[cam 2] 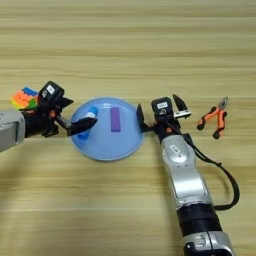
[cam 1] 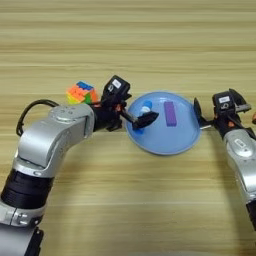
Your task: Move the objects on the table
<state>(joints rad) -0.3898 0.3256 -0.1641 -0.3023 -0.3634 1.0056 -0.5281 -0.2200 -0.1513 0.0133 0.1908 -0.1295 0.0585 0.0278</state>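
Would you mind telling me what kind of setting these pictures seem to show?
Probably a robot test bench: a bare wooden table with unrelated small props, a puzzle cube, a blue plate and orange pliers, and the left gripper over the plate.
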